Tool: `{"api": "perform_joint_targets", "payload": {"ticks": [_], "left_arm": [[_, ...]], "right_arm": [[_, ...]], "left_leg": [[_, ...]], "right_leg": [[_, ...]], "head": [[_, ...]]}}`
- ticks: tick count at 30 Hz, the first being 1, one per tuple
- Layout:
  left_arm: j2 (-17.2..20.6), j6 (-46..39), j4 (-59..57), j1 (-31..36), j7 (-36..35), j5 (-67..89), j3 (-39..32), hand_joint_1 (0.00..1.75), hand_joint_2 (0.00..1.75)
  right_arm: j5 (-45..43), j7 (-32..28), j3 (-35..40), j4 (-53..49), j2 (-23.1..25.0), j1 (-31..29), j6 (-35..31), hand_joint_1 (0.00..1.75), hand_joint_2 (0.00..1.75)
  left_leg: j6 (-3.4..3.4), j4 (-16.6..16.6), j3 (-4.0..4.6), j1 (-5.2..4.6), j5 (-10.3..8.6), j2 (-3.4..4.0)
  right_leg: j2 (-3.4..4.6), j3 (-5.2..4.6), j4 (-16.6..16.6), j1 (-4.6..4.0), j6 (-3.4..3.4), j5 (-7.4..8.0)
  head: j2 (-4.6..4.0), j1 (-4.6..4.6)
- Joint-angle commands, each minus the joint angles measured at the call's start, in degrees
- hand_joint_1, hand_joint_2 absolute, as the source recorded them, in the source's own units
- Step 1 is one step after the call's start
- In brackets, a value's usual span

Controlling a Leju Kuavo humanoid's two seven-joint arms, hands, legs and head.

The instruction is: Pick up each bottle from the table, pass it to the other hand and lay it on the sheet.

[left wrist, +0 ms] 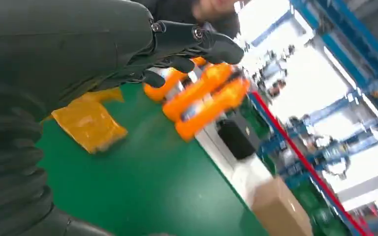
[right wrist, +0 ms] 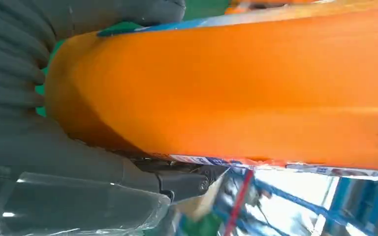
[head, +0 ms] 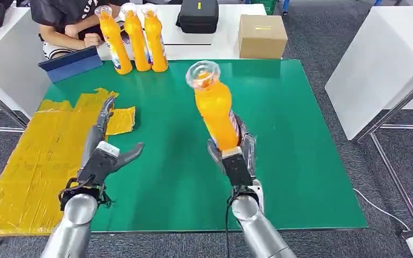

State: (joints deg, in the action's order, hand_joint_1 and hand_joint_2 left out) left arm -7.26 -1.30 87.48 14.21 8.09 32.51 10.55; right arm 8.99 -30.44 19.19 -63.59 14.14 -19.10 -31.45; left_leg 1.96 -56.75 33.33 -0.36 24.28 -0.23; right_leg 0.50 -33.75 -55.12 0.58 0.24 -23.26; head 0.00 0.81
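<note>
My right hand [head: 235, 153] grips the lower body of an orange bottle [head: 214, 107] with a clear cap, holding it upright above the green mat [head: 301, 140]. Up close the same bottle [right wrist: 236, 88] is wrapped by my right hand [right wrist: 54, 147]. My left hand [head: 105, 148] hovers open over the mat's left side, fingers stretched toward the yellow sheet [head: 37, 161]. Three more orange bottles [head: 134, 40] stand together at the mat's far left edge; these bottles [left wrist: 202, 98] lie beyond my left hand [left wrist: 128, 44].
A person [head: 70, 24] sits behind the table by a blue tablet stand [head: 71, 63]. A cardboard box [head: 262, 36] and a black case [head: 198, 15] rest on the white table behind. A white table [head: 376, 59] stands at right.
</note>
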Motion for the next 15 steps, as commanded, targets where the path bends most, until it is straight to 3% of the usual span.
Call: {"api": "perform_joint_targets", "payload": {"ticks": [1,10,15], "left_arm": [[2.15,7.99,-15.28,10.57,0.61,-11.41,8.32,0.00,1.75],[2.74,14.16,-17.98,14.59,0.18,-19.19,15.74,0.00,1.75],[2.60,15.52,-18.74,15.61,0.10,-20.59,18.80,0.00,1.75]], "right_arm": [[-3.76,-7.85,2.59,11.35,1.23,-8.86,-1.94,1.75,1.75],[-0.45,-9.56,12.48,15.89,0.54,-12.23,-7.55,1.75,1.75],[1.21,-9.56,13.56,18.16,1.15,-13.80,-8.55,1.75,1.75]], "left_leg": [[-0.17,0.00,-0.17,0.02,0.01,-0.11],[-0.16,0.01,-0.05,0.02,-0.08,-0.02],[-0.24,-0.02,-0.14,0.05,-0.01,-0.04]], "right_leg": [[-0.17,0.21,-0.01,-0.02,-0.05,-0.05],[-0.05,0.19,-0.03,-0.01,-0.02,-0.01],[-0.09,0.30,-0.05,-0.04,-0.04,-0.08]], "head": [[0.00,-0.02],[0.00,-0.02],[0.00,-0.02]]}}
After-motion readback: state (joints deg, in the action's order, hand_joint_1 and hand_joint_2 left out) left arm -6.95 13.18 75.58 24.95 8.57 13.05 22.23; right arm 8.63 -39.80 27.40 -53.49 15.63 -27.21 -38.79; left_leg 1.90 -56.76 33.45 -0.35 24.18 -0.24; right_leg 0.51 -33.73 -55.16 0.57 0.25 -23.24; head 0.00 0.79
